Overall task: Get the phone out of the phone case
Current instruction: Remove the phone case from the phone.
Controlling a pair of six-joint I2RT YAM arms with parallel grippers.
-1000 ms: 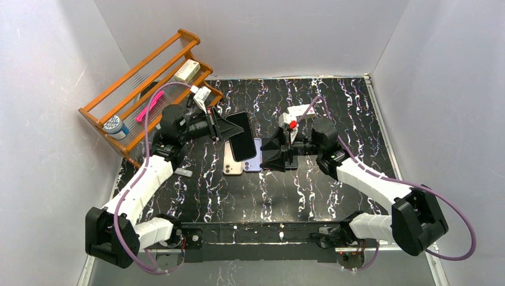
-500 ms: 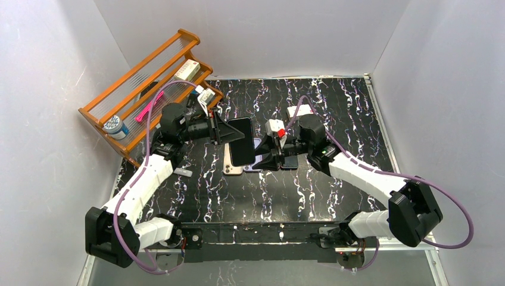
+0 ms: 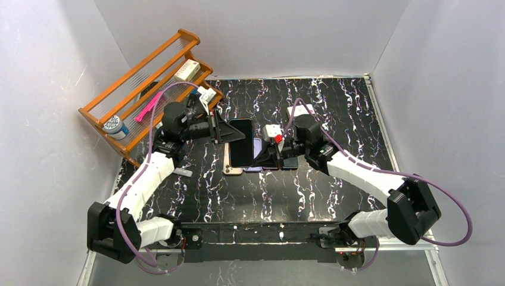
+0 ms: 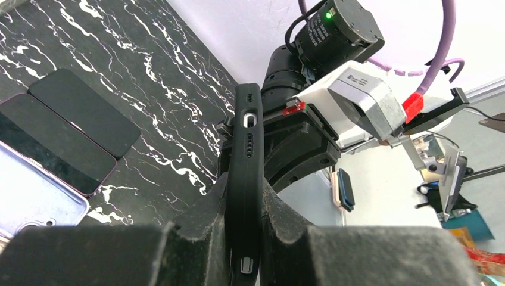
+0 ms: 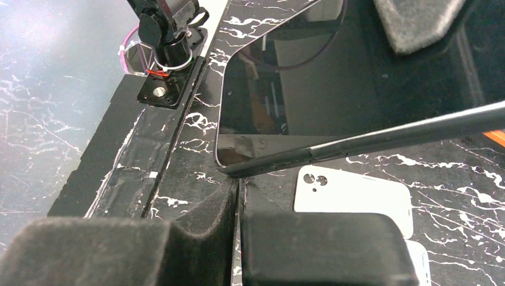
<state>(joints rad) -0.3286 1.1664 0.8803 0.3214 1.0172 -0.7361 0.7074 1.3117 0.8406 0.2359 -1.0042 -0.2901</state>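
Above the middle of the counter, the left hand is clamped on the phone, its grey foam-like pads squeezing the two broad faces. The phone is raised off the surface. From the left wrist it is seen edge-on, wrapped in a matte black, rubbery case with rounded corners, a slot and a row of small holes along its edge. Its screen is glossy and dark.

The right hand faces it from the other side, its coarse dark pads pressed together with only a thin seam between them. Their tips sit right at the phone's lower corner; whether they nip that corner cannot be told.

Below the raised phone, several flat slabs lie side by side on the black, white-veined marble: a gold phone, a lilac phone and a dark phone. A white phone back with two round camera holes shows in the right wrist view. A slatted orange wooden rack stands at the far left corner, well apart.
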